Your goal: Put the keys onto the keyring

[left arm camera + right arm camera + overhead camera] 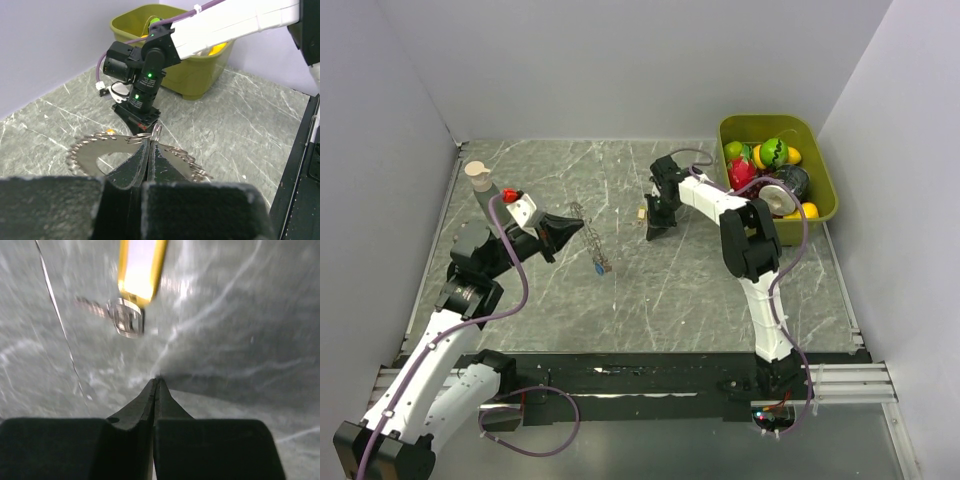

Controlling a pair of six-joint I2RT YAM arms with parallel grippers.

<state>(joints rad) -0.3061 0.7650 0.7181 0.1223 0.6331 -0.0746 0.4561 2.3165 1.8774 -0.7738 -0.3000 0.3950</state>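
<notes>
My left gripper (575, 229) is shut on the keyring (592, 245), a thin silvery toothed ring held edge-on above the table. A small blue-headed key (597, 268) sits at the ring's near end. In the left wrist view the fingertips (150, 142) pinch the ring's rim (87, 156). My right gripper (652, 230) is shut and empty, its tips (156, 382) down at the table. A yellow-headed key (136, 275) lies on the table just beyond them, apart from the tips. It shows as a tan speck (642, 212) in the top view.
An olive bin (825, 205) of toy fruit stands at the back right, also in the left wrist view (192, 75). A grey-green bottle with a tan top stands at the back left. Grey walls close in the table on three sides.
</notes>
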